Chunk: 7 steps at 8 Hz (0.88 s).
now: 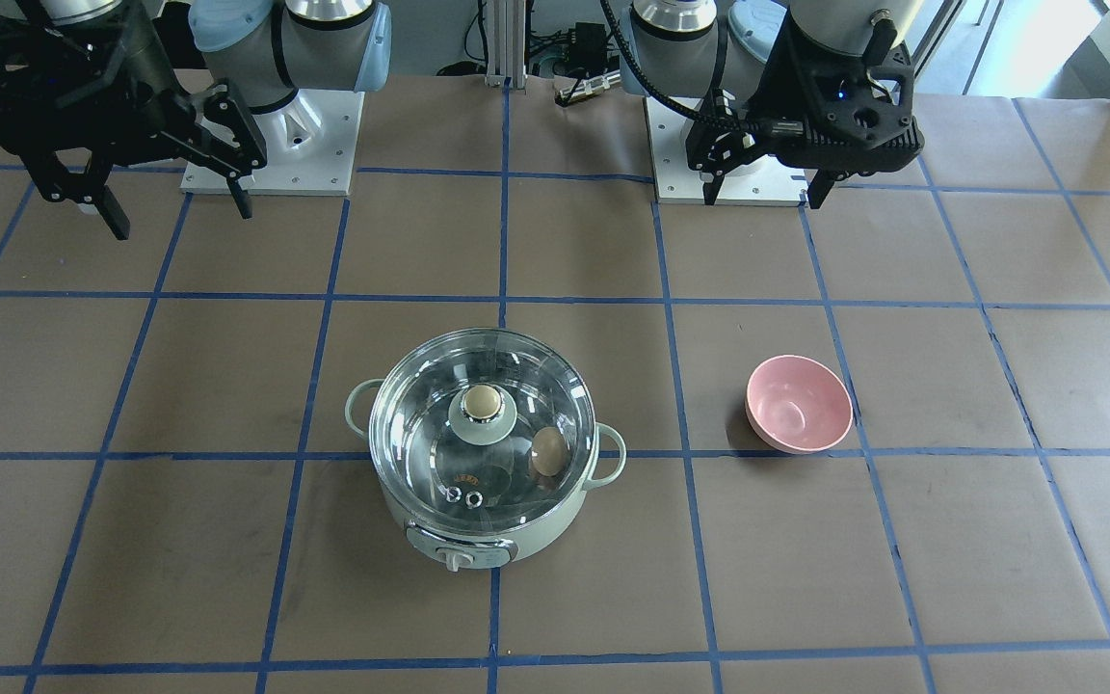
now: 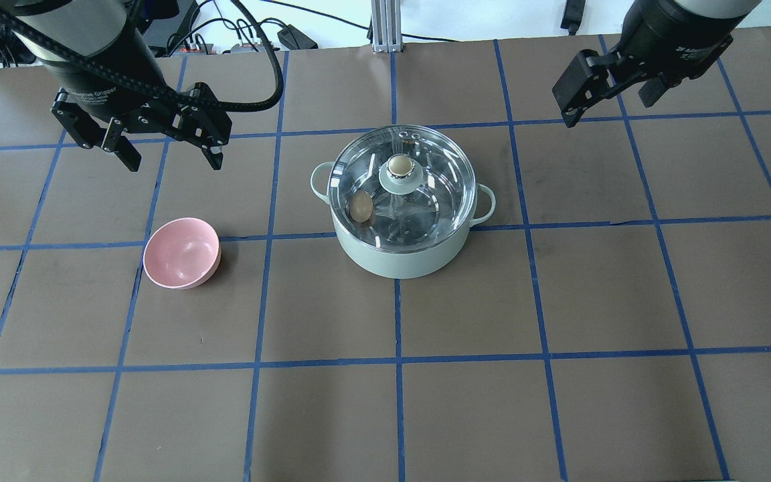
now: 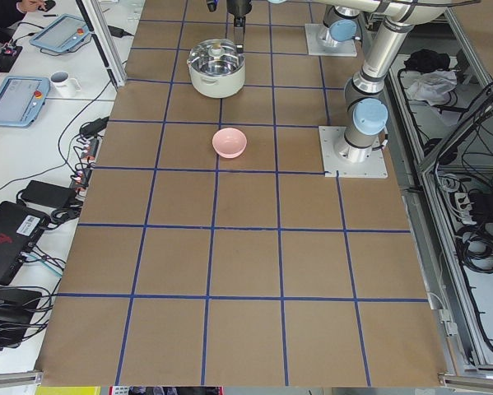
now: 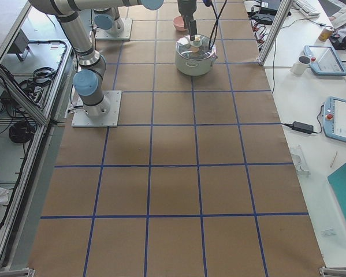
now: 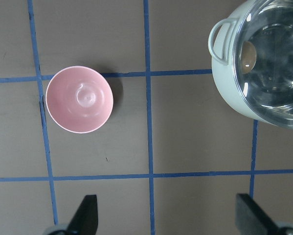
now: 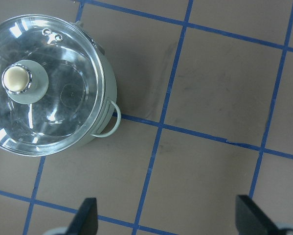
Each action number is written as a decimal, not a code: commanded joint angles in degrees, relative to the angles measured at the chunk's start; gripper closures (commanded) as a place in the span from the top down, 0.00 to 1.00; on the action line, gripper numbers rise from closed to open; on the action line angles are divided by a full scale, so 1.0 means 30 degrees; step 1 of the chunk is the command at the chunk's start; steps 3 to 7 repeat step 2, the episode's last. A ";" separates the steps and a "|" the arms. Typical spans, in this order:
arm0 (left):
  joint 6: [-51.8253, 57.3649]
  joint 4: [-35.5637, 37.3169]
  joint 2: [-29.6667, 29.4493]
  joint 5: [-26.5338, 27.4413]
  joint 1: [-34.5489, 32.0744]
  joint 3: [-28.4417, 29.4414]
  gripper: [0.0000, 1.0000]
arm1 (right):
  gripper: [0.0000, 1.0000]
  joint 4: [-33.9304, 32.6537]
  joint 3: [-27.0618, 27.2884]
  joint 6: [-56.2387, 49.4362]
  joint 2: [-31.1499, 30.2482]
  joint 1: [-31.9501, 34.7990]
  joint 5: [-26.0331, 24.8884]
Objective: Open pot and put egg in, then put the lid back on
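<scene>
The mint-green pot (image 1: 555,525) stands mid-table with the glass lid (image 1: 420,424) seated on it, tan knob up. The tan-brown egg (image 1: 547,451) lies inside the pot, seen through the glass; it also shows in the overhead view (image 2: 361,207) and the left wrist view (image 5: 248,54). My left gripper (image 2: 173,163) is open and empty, raised above the table behind the pink bowl and well left of the pot (image 2: 399,261). My right gripper (image 1: 179,217) is open and empty, raised back and right of the pot. The right wrist view shows the lid (image 6: 73,98) closed.
A pink bowl (image 2: 181,253) stands empty on the table to the pot's left, also in the left wrist view (image 5: 79,99). The brown table is marked with blue tape lines. The arm bases stand at the table's back edge.
</scene>
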 commanded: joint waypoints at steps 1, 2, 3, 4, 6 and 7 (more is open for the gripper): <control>0.0028 0.0010 0.0004 0.0004 0.0000 0.0000 1.00 | 1.00 0.0028 0.0000 -0.0005 0.0018 -0.0007 -0.0029; 0.0000 -0.0019 0.0004 0.0004 0.0000 0.0000 1.00 | 1.00 0.0028 0.0029 -0.0034 0.0018 -0.0007 -0.0029; 0.0000 -0.0019 0.0004 0.0004 0.0000 0.0000 1.00 | 1.00 0.0028 0.0029 -0.0034 0.0018 -0.0007 -0.0029; 0.0000 -0.0019 0.0004 0.0004 0.0000 0.0000 1.00 | 1.00 0.0028 0.0029 -0.0034 0.0018 -0.0007 -0.0029; 0.0000 -0.0019 0.0004 0.0004 0.0000 0.0000 1.00 | 1.00 0.0028 0.0029 -0.0034 0.0018 -0.0007 -0.0029; 0.0000 -0.0019 0.0004 0.0004 0.0000 0.0000 1.00 | 1.00 0.0028 0.0029 -0.0034 0.0018 -0.0007 -0.0029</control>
